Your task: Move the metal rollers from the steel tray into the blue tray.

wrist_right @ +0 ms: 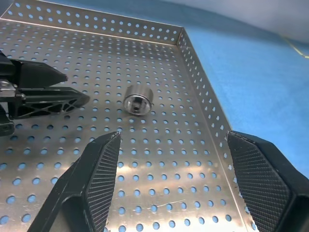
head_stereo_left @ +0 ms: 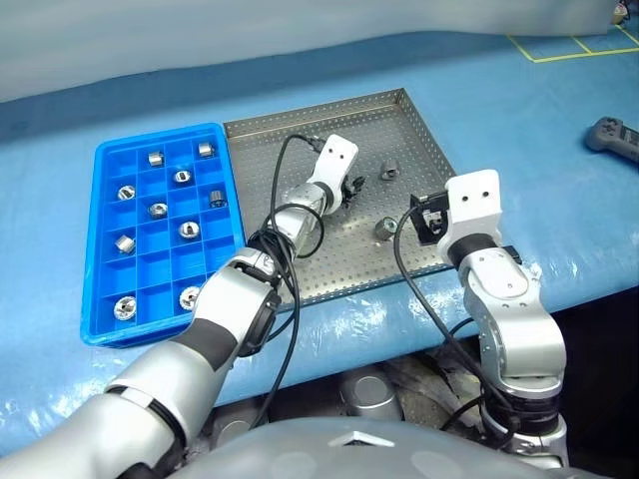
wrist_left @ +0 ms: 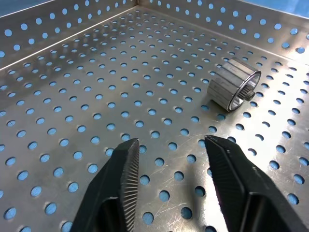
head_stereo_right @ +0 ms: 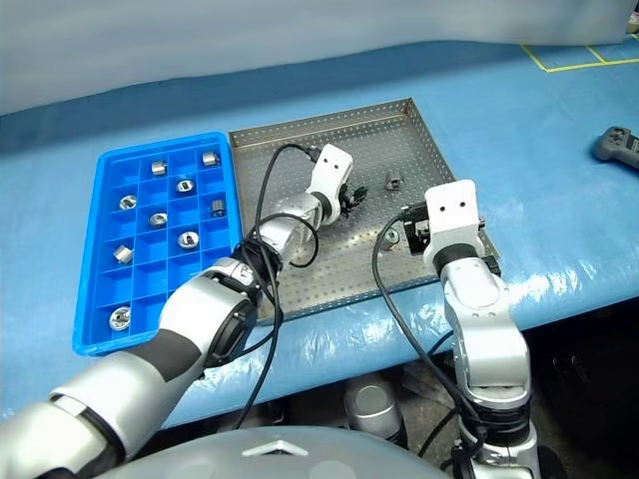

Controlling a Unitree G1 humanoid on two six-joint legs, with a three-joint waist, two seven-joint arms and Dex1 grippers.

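Note:
The steel tray [head_stereo_left: 300, 135] lies at the table's middle with two metal rollers on its perforated floor, one further back [head_stereo_left: 389, 170] and one nearer [head_stereo_left: 384, 228]. My left gripper [head_stereo_left: 353, 187] hovers low over the tray, open and empty, just short of the back roller [wrist_left: 234, 89]. My right gripper [head_stereo_left: 423, 216] is over the tray's right side near the front, wide open [wrist_right: 174, 137] with nothing between its fingers; the same roller [wrist_right: 137, 101] lies ahead of it. The blue tray [head_stereo_left: 100, 249], left of the steel tray, holds several rollers in separate compartments.
A black controller [head_stereo_left: 611, 135] lies on the blue table covering at the far right, with yellow tape lines [head_stereo_left: 559, 48] behind it. The table's front edge runs just below both trays. Black cables loop from both wrists over the steel tray's front.

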